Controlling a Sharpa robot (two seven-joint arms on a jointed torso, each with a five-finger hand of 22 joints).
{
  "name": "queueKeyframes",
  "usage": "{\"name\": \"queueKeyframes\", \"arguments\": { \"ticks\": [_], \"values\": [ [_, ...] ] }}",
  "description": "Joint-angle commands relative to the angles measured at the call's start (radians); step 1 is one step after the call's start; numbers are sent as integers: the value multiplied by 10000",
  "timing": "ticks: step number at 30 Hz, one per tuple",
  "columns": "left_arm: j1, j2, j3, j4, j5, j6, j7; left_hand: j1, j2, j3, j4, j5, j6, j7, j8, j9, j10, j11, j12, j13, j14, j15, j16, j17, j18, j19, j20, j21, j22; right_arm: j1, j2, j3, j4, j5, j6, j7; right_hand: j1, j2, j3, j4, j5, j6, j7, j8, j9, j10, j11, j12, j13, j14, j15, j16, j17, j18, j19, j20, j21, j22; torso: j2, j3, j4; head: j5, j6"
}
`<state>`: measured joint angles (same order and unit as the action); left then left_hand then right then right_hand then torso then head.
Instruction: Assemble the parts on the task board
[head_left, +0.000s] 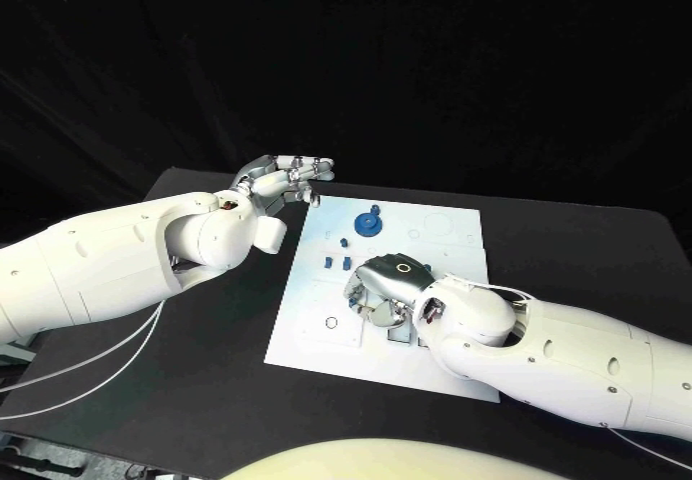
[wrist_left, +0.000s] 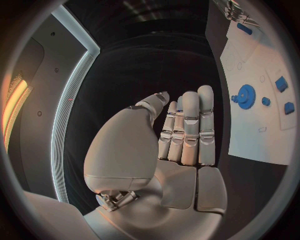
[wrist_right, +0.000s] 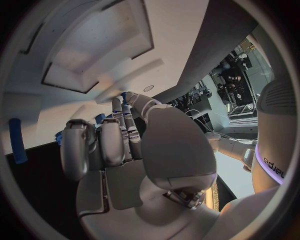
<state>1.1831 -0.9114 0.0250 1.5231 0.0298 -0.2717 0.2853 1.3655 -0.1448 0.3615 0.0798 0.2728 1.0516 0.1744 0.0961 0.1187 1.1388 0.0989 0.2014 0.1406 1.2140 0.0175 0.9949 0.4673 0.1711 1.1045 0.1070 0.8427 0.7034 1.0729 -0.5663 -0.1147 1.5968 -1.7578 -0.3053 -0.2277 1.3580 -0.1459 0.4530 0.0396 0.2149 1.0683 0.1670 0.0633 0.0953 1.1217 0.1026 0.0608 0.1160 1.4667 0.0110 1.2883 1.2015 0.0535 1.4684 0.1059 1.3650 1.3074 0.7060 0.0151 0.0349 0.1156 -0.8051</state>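
Board: white task board (head_left: 447, 225) lies mid-bench on the black bench (head_left: 202, 380) | parts: blue gear (head_left: 371, 221) at far left of board, small blue pieces (head_left: 335, 262) just nearer | left hand (head_left: 283, 178) off the board's far-left corner, fingers straight, holding nothing | right hand (head_left: 387, 288) fingers down over the board's near middle; grip cannot be told
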Motion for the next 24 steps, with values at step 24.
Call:
{"name": "queueKeyframes", "arguments": {
  "ticks": [24],
  "values": [
    [4,-70,-24,11,7,254,-76,-1,86,-92,-12,-18,-80,16,-49,-17,-95,24,65,-16,-113,35,-111,-38,129,2,26,-65,-35,1339,-2818,312,1245,1923,503,383,-240,-241,-764,119,-146,-260,-157,117,-61,-460,-60,467,-70,341,-19,-220,-387,-45,102,69,-332,1825,-39,-89,-106,-348,340]
  ]
}}
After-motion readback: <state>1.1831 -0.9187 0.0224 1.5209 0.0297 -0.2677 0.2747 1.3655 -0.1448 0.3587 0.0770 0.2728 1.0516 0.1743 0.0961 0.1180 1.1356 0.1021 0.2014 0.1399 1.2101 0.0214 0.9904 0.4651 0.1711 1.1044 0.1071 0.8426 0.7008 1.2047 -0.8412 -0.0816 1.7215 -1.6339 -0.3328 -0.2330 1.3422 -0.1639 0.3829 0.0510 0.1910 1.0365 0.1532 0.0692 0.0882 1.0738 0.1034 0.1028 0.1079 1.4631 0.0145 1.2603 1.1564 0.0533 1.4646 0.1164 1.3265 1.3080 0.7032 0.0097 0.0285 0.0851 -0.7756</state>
